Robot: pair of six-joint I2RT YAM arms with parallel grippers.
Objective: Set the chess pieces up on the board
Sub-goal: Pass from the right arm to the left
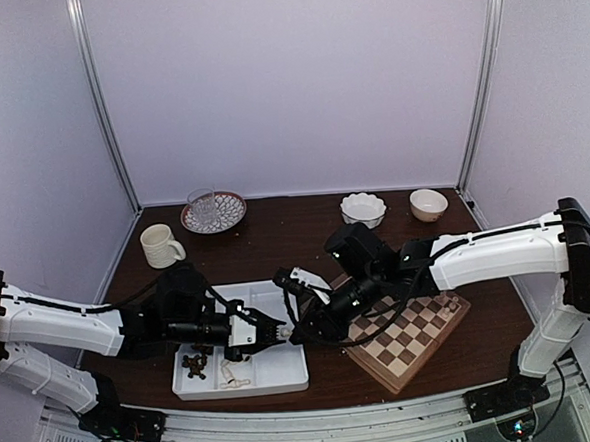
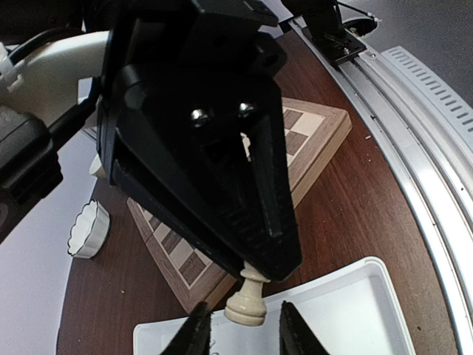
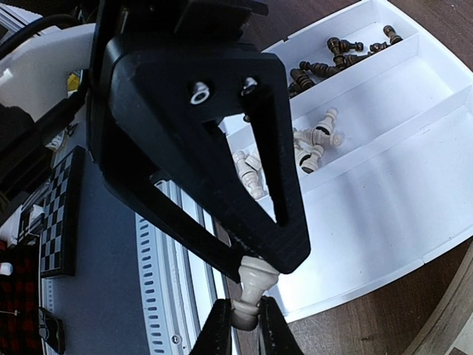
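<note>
The two arms meet tip to tip above the right end of the white tray (image 3: 399, 214), just left of the board (image 1: 412, 336). The right gripper (image 3: 245, 324) is clamped on the head of a cream pawn (image 2: 246, 299), which hangs in the air, base outward; the left gripper (image 2: 244, 331) has its fingers parted either side of that base, a little wider than it, gripping nothing.

It looks like a handover, and a ticklish one. If the right lets go before the left has closed, the pawn drops into the tray or bounces out over its near rim; if the left closes off-centre on that turned base, the pawn may squirt free; the fingertips are also close enough to knock together.

In the tray the dark pieces (image 3: 336, 55) lie heaped in one compartment and the spare cream pieces (image 3: 310, 144) in the next (mostly on their sides, as far as I can tell). Far right stand two white bowls (image 1: 363, 209); far left a mug (image 1: 160, 245) and a glass (image 1: 203, 207) on a plate (image 1: 230, 220); what these hold, if anything, I cannot tell.
</note>
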